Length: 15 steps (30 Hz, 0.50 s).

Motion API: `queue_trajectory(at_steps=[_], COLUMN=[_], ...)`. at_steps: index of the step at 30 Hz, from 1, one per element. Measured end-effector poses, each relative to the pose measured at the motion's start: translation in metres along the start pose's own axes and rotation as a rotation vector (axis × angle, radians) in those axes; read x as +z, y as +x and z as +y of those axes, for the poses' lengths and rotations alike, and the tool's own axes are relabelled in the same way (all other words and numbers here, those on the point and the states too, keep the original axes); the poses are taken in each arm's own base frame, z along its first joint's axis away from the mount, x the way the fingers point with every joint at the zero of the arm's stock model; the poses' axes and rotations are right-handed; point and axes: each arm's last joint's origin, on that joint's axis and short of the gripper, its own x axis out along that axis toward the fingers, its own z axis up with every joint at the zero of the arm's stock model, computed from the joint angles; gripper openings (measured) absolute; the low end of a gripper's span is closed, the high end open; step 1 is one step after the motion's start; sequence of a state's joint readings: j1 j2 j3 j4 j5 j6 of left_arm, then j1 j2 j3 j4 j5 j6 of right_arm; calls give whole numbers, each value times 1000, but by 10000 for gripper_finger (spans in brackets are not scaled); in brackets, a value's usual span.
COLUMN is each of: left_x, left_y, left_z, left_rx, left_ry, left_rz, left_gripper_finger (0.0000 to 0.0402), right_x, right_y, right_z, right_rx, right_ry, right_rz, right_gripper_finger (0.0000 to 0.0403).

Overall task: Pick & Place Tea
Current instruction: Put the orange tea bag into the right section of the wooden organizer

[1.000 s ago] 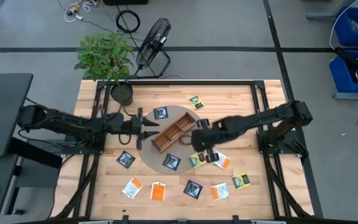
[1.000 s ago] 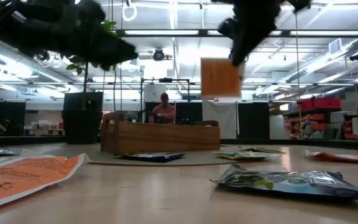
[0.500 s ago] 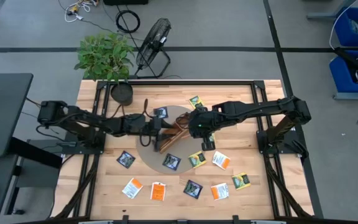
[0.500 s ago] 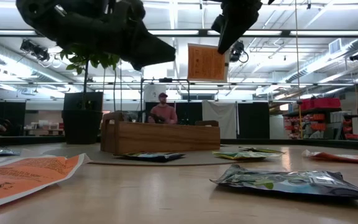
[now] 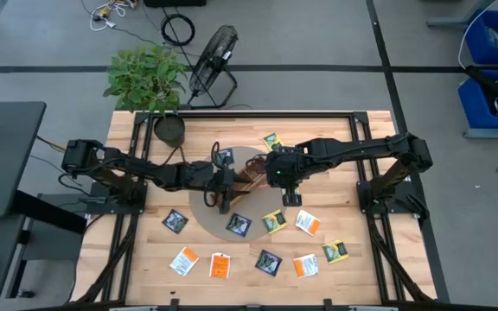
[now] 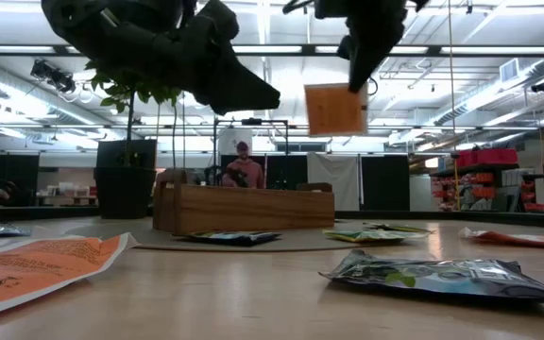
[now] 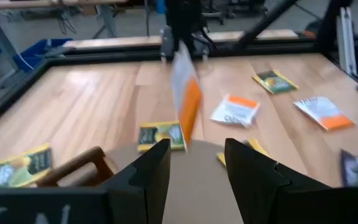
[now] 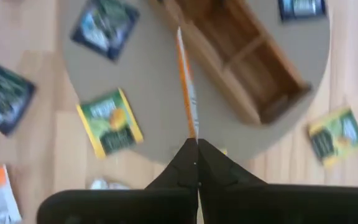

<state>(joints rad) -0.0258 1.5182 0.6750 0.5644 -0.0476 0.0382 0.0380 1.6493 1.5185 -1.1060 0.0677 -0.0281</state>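
High view first: I count eleven tea packets lying flat around the wooden tray (image 5: 242, 179), four navy, three yellow-green and four orange-and-white. One navy packet (image 5: 223, 157) sits behind the tray, a yellow-green packet (image 5: 272, 141) lies farther back, and a second yellow-green one (image 5: 275, 222) lies partly on the round grey mat (image 5: 207, 218). The rest spread toward the front edge of the pale plank table (image 5: 344, 164). A twelfth, an orange-and-white packet (image 6: 335, 109), hangs in the air pinched by the right gripper (image 8: 193, 151), whose fingers are closed tight on its upper edge. The right wrist view shows this packet edge-on, just above the mat and beside the tray's open compartments.

My right arm stretches in from the right side of the table, wrist bent down over the tray's near end. My left arm reaches in from the left, nearly level, and the left gripper (image 7: 194, 163) hovers by the tray's left end with its fingers parted and nothing between them.

The tray is long, brown and boxy with dividers; the packets are thin, square and glossy.
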Motion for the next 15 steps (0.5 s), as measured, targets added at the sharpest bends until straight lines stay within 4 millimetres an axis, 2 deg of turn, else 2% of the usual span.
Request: queue_trajectory(at_steps=[8,15], left_x=[8,9], left_y=[-1,-1], left_z=[-3,-1], left_rx=[-3,65], left_ry=[6,21], left_rz=[-78,-87], left_gripper_finger=[161,161], right_x=[10,10], right_y=[0,0], right_z=[0,0], right_rx=[-5,1], right_ry=[-19,-16], right_rz=[-99,-103], right_gripper_finger=[0,0])
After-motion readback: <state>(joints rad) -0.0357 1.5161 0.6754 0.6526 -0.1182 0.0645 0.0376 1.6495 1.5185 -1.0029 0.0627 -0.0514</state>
